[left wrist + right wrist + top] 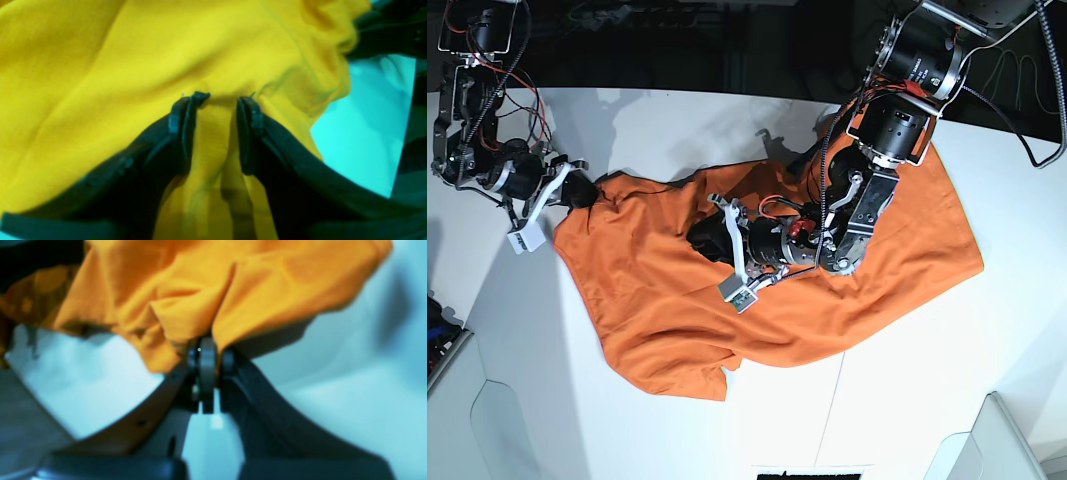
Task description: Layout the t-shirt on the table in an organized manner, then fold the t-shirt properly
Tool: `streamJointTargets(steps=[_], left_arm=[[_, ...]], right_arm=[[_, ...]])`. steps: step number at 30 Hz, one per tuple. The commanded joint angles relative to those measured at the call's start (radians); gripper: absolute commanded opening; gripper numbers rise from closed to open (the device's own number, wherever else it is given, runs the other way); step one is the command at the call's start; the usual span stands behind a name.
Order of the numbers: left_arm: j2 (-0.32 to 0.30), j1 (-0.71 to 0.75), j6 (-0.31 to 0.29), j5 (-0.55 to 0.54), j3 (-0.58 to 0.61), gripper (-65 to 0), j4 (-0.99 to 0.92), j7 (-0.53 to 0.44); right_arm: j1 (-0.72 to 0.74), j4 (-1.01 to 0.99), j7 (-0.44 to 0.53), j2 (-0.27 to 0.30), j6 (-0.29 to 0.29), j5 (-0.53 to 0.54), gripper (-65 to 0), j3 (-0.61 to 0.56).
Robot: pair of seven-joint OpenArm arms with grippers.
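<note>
Your t-shirt (767,300) lies spread but rumpled across the middle of the table (627,420). Your right gripper (208,351) is clamped tight on a bunched edge of it at the shirt's far corner. Your left gripper (222,98) pinches a thick fold mid-shirt between half-parted jaws.

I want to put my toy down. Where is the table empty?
The table is bare in front of the t-shirt, along the near edge, and also at the back left, beyond the shirt. The middle is crowded: the left gripper sits on the cloth, and the right gripper pinches its corner.
</note>
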Motion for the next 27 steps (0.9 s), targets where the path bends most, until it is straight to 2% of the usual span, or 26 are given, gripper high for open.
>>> streamJointTargets(steps=[1,4,6,7,9,10,11,14,18,22,27], left_arm=[[-0.003,-0.016,0.007,0.041,0.0,-40.5,0.006,0.014],[-0.003,-0.016,0.007,0.053,0.0,-40.5,0.003,0.013],[-0.003,-0.016,0.007,0.053,0.0,-40.5,-0.006,0.008],[-0.003,-0.016,0.007,0.059,0.0,-40.5,-0.014,0.001],[-0.003,-0.016,0.007,0.08,0.0,-40.5,-0.037,-0.011],[-0.003,-0.016,0.007,0.09,0.0,-40.5,-0.051,-0.017],[-0.003,-0.016,0.007,0.098,0.0,-40.5,-0.067,-0.021],[-0.003,-0.016,0.007,0.099,0.0,-40.5,-0.116,-0.023],[-0.003,-0.016,0.007,0.095,0.0,-40.5,-0.141,-0.023],[-0.003,-0.019,0.007,0.049,0.0,-40.5,-0.131,-0.005],[-0.003,-0.019,0.007,0.0,0.0,-40.5,-0.047,0.045]], right_arm=[[0.018,0.039,-0.014,0.018,0.014,0.065,-65.0,0.038],[0.018,0.085,-0.118,0.018,0.02,0.177,-65.0,0.139],[0.018,0.109,-0.152,0.018,0.019,0.203,-65.0,0.202],[0.018,0.118,-0.163,0.021,0.019,0.213,-58.6,0.229],[0.015,0.134,-0.174,0.034,0.016,0.26,-41.9,0.277],[0.015,0.146,-0.174,0.04,0.017,0.277,-36.6,0.304],[0.016,0.161,-0.172,0.043,0.017,0.284,-33.9,0.333],[0.016,0.22,-0.159,0.045,0.017,0.267,-33.7,0.418],[0.015,0.237,-0.108,0.045,-0.002,0.163,-33.7,0.464],[0.015,0.153,-0.079,0.046,-0.003,0.084,-33.8,0.427],[0.012,-0.026,-0.066,0.045,0.007,0.085,-33.8,0.315]])
